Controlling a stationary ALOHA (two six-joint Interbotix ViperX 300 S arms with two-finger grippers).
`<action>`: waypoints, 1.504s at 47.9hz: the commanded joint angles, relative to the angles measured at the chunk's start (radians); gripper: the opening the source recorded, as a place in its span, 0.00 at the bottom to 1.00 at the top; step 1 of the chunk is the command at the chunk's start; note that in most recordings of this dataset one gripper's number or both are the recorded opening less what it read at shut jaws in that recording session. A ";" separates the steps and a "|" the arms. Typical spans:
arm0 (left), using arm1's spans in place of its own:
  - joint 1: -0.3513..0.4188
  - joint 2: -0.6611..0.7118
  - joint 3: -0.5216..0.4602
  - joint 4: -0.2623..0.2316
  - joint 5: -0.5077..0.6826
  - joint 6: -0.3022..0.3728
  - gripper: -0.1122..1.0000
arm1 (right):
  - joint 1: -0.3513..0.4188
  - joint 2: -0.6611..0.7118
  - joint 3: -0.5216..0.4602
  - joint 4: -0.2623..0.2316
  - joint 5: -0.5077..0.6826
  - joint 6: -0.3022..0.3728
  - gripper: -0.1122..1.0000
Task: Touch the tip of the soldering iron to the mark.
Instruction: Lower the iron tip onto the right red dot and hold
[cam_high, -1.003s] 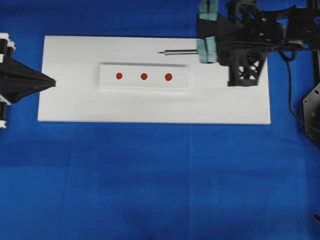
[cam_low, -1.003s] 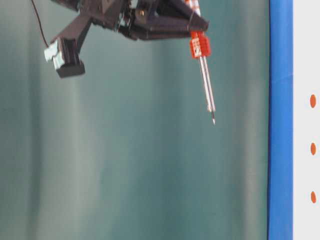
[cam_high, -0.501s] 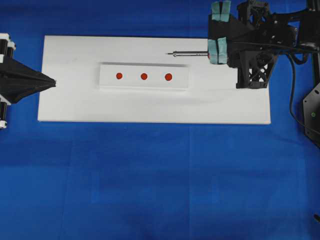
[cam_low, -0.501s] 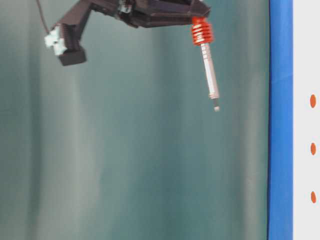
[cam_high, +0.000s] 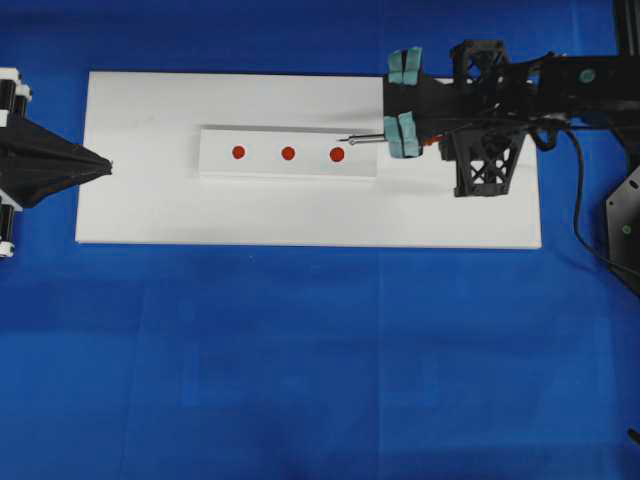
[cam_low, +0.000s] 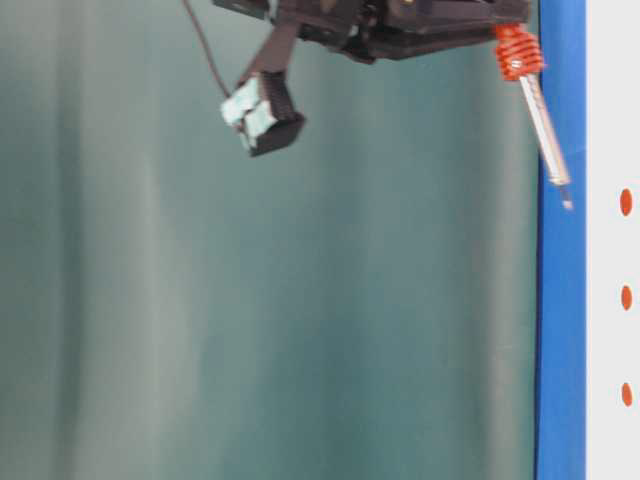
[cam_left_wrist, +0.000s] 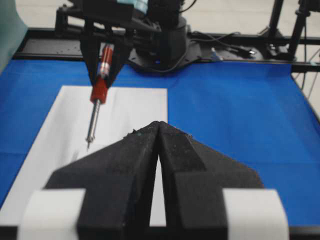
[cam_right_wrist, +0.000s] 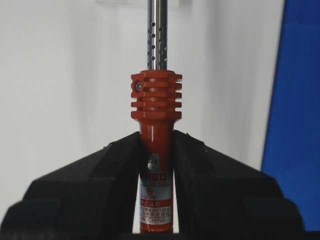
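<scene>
The soldering iron (cam_high: 365, 140) has a red-orange handle (cam_right_wrist: 156, 150) and a silver shaft (cam_low: 545, 130). My right gripper (cam_right_wrist: 156, 145) is shut on the handle. Three red marks (cam_high: 337, 154) sit in a row on a raised white strip (cam_high: 215, 165). From overhead the dark tip (cam_high: 344, 141) lies just up and right of the rightmost mark. In the table-level view the tip (cam_low: 567, 203) hangs a short way off the white board, level with that mark (cam_low: 626, 202). My left gripper (cam_high: 108, 164) rests shut and empty at the board's left edge, also seen as closed black fingertips (cam_left_wrist: 158, 125).
The strip lies on a large white board (cam_high: 300, 215) on a blue cloth (cam_high: 300, 350). The iron's black cord (cam_high: 580, 200) trails down the right side. Teal padded blocks (cam_low: 258, 112) stick out from the right arm above the board.
The right arm has moved toward the marks with the iron, and come down. The tip went from well clear of the strip to beside the rightmost mark. The left gripper stayed still.
</scene>
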 joint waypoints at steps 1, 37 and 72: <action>0.002 0.003 -0.011 0.002 -0.011 0.000 0.10 | 0.000 0.003 0.000 0.006 -0.031 0.002 0.16; 0.002 0.003 -0.011 0.002 -0.011 0.000 0.10 | 0.000 0.029 0.049 0.037 -0.109 0.003 0.16; 0.002 0.003 -0.012 0.002 -0.011 0.000 0.10 | 0.000 0.037 0.049 0.037 -0.109 0.002 0.16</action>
